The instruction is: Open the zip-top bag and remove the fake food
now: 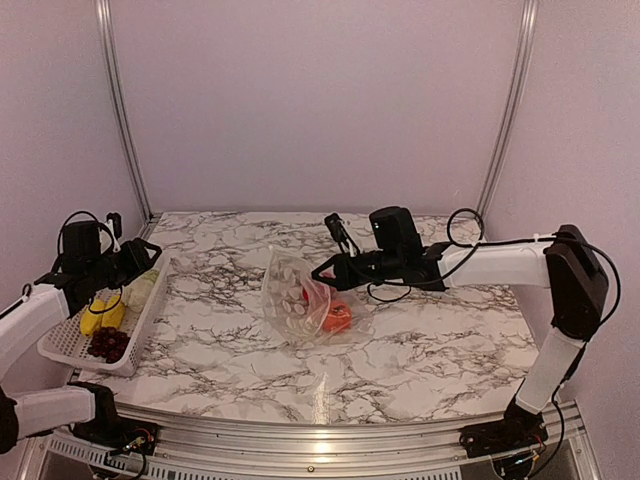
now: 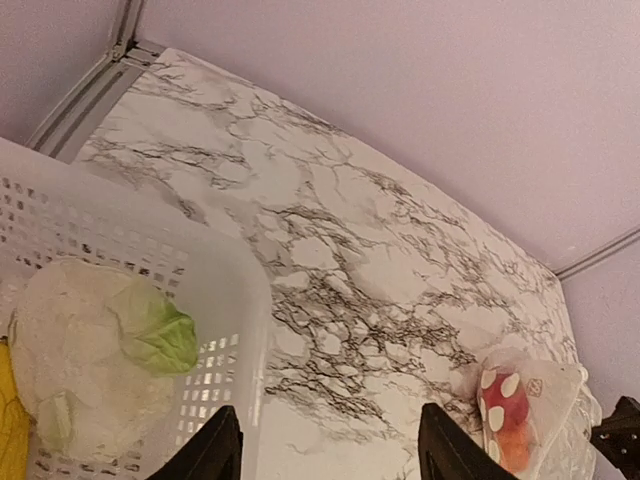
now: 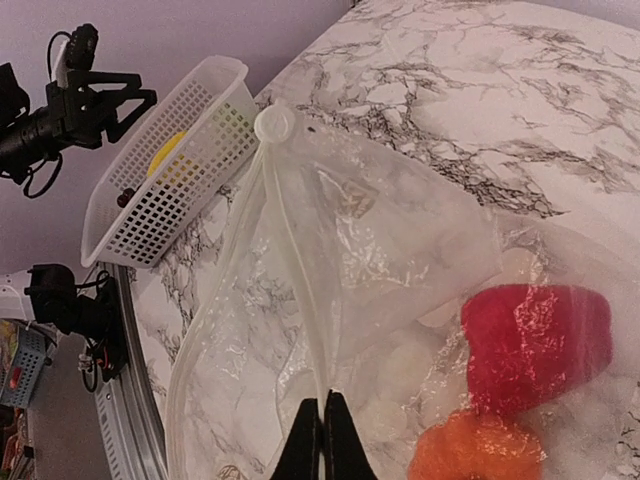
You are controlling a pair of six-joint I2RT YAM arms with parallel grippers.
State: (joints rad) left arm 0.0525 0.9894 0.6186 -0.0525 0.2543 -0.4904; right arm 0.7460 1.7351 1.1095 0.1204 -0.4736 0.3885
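Note:
The clear zip-top bag lies mid-table with its mouth lifted. My right gripper is shut on its zip strip; in the right wrist view the closed fingertips pinch the strip of the bag. Inside the bag are a red piece and an orange piece. My left gripper is open and empty above the basket's right wall, its fingers wide apart. In the basket lie a yellow banana, a dark grape bunch and a cream-white lump with a green leaf.
The white lattice basket stands at the table's left edge, and it also shows in the left wrist view and the right wrist view. Metal frame posts rise at the back corners. The table is marble-patterned.

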